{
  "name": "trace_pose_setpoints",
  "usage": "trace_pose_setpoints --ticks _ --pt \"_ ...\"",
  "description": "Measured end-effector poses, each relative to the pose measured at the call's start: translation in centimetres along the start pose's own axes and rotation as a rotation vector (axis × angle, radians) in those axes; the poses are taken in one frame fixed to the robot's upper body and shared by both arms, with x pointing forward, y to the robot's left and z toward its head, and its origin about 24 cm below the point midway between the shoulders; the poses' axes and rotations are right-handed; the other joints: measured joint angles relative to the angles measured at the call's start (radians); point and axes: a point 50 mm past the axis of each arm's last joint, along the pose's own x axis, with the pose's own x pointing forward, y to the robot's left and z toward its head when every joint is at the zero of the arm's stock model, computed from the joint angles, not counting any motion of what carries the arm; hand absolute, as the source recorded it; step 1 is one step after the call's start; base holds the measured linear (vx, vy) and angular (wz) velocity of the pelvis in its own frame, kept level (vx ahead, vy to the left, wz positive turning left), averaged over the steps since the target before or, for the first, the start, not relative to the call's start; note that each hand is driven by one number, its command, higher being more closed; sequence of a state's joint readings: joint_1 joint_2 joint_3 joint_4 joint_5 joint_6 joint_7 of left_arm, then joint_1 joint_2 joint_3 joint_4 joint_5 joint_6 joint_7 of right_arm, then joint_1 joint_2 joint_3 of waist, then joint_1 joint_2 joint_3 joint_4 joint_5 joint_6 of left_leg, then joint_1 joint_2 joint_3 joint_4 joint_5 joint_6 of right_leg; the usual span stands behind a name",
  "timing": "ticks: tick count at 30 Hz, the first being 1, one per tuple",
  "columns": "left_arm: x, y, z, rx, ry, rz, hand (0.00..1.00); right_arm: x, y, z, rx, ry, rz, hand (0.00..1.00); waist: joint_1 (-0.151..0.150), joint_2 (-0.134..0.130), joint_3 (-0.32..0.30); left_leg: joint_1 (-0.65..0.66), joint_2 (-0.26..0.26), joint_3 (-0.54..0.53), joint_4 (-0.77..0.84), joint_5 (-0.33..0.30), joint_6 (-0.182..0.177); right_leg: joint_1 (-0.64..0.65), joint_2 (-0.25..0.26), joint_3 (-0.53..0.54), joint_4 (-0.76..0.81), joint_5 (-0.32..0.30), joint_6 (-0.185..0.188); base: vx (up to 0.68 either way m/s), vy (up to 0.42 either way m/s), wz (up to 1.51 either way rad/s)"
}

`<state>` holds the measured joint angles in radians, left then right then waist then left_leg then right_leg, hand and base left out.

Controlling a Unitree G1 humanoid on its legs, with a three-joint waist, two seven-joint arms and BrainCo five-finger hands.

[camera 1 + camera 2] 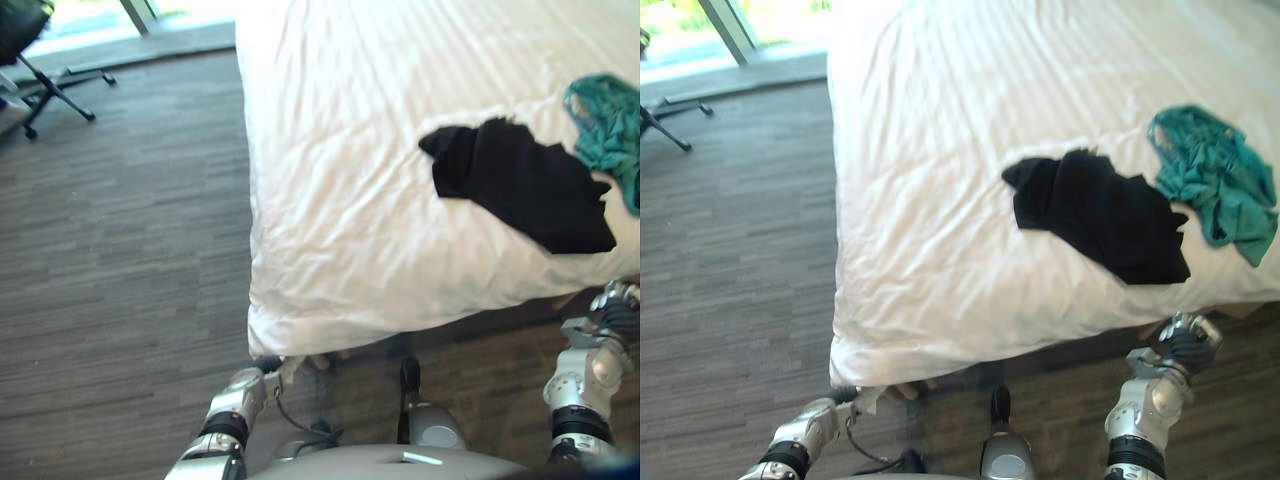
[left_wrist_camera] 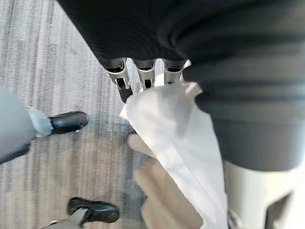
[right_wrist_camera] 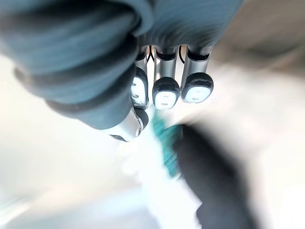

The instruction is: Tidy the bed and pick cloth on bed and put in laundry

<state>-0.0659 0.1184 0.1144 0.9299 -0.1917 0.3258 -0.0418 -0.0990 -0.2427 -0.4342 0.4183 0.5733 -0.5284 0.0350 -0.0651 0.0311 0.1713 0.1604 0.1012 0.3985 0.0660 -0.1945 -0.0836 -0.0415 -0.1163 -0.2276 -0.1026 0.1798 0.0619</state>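
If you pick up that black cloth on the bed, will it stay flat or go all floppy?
Probably floppy: the black cloth already lies crumpled and folded on the bed. It looks thin, so it is likely light and would probably sag when lifted.

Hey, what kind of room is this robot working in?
Probably a bedroom, perhaps a hotel room: a bed with a white sheet, a black cloth and a teal cloth lying on it, and wood-look floor beside it.

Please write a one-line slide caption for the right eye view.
Black cloth and teal cloth lie on the white bed; left hand at its near corner, right hand beside the edge.
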Motion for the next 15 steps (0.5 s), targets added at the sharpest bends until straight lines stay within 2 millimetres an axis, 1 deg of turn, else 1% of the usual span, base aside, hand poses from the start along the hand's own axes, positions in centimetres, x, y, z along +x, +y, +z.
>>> trace_pose_setpoints --ticks 2,3,4,5,6,7,9,10,11,12,13,14,15 --pt "-0.2 0.5 -2.8 0.051 0.091 0.015 0.00 -0.7 5.0 0.5 0.063 -0.005 0.352 1.00 0.005 -0.016 -0.019 0.021 0.000 -0.016 0.005 -0.002 0.002 0.029 -0.006 -0.011 0.000 -0.004 0.004 -0.09 -0.004 0.12" --pt "-0.3 0.6 -3.7 0.058 0.117 0.018 0.00 -1.1 6.3 0.4 0.085 0.006 0.428 1.00 0.005 -0.018 -0.021 0.034 0.000 -0.019 0.005 -0.002 0.002 0.038 -0.006 -0.013 0.000 -0.004 0.004 -0.07 -0.007 0.11" --pt "-0.4 0.6 -4.9 0.080 0.156 0.021 0.00 -1.7 8.0 0.1 0.123 0.033 0.539 1.00 0.008 -0.020 -0.022 0.039 0.001 -0.025 0.005 -0.002 0.002 0.052 -0.006 -0.020 0.000 -0.008 0.008 -0.08 -0.028 0.21" --pt "-0.4 0.6 -5.3 0.101 0.168 0.023 0.00 -2.9 10.0 -0.7 0.197 0.100 0.683 1.00 0.022 -0.020 -0.034 0.043 0.000 -0.040 0.006 -0.001 0.004 0.060 -0.008 -0.034 0.000 -0.009 0.009 -0.06 -0.035 0.22" --pt "-0.5 0.7 -5.5 0.104 0.173 0.024 0.00 -3.4 10.7 -1.2 0.220 0.135 0.728 1.00 0.027 -0.020 -0.034 0.046 -0.001 -0.045 0.006 0.000 0.005 0.065 -0.009 -0.035 0.000 -0.009 0.009 -0.05 -0.029 0.25" --pt "-0.5 0.4 -5.6 0.102 0.172 0.017 0.00 -4.5 12.2 -2.1 0.277 0.214 0.819 1.00 0.037 -0.014 -0.037 0.050 -0.001 -0.053 0.007 0.002 0.006 0.075 -0.011 -0.043 0.000 -0.009 0.009 -0.04 -0.011 0.17" --pt "-0.4 -0.1 -5.7 0.120 0.160 0.004 0.00 -6.6 14.5 -3.4 0.369 0.346 0.936 1.00 0.054 0.002 -0.042 0.048 -0.004 -0.072 0.007 0.007 0.007 0.086 -0.016 -0.060 0.000 -0.009 0.010 -0.04 -0.003 0.24" --pt "-0.4 -0.2 -5.7 0.130 0.157 0.000 0.00 -7.2 15.2 -3.7 0.391 0.378 0.957 1.00 0.056 0.006 -0.041 0.045 -0.005 -0.078 0.006 0.009 0.008 0.084 -0.018 -0.063 0.000 -0.011 0.012 -0.04 0.002 0.24" --pt "-0.4 -0.4 -5.6 0.137 0.147 -0.006 0.00 -8.1 16.7 -4.1 0.440 0.433 1.002 1.00 0.057 0.020 -0.033 0.034 -0.009 -0.085 0.005 0.013 0.008 0.077 -0.026 -0.070 0.000 -0.012 0.013 -0.07 0.018 0.15" --pt "-0.3 -0.6 -5.6 0.154 0.144 -0.012 0.00 -8.4 18.0 -4.2 0.463 0.458 1.043 1.00 0.057 0.026 -0.027 0.007 -0.015 -0.088 0.009 0.018 0.013 0.051 -0.034 -0.070 0.000 -0.011 0.012 -0.07 0.019 0.12" --pt "-0.2 -1.0 -5.1 0.183 0.131 -0.025 0.00 -8.3 19.8 -4.0 0.469 0.462 1.082 1.00 0.056 0.031 -0.021 -0.039 -0.024 -0.090 0.015 0.024 0.019 0.015 -0.045 -0.069 0.000 -0.002 0.009 -0.09 0.030 0.12" --pt "0.0 -1.7 -3.9 0.214 0.104 -0.042 0.00 -7.1 22.6 -3.3 0.477 0.433 1.118 1.00 0.054 0.043 0.011 -0.104 -0.040 -0.092 0.025 0.033 0.018 -0.043 -0.062 -0.068 0.001 0.015 0.013 -0.13 0.019 0.18" --pt "0.3 -2.7 -2.0 0.228 0.047 -0.062 0.00 -5.2 25.5 -2.0 0.474 0.379 1.136 1.00 0.055 0.039 0.067 -0.169 -0.058 -0.094 0.027 0.052 0.024 -0.106 -0.076 -0.067 0.002 0.034 0.011 -0.16 0.022 0.21"
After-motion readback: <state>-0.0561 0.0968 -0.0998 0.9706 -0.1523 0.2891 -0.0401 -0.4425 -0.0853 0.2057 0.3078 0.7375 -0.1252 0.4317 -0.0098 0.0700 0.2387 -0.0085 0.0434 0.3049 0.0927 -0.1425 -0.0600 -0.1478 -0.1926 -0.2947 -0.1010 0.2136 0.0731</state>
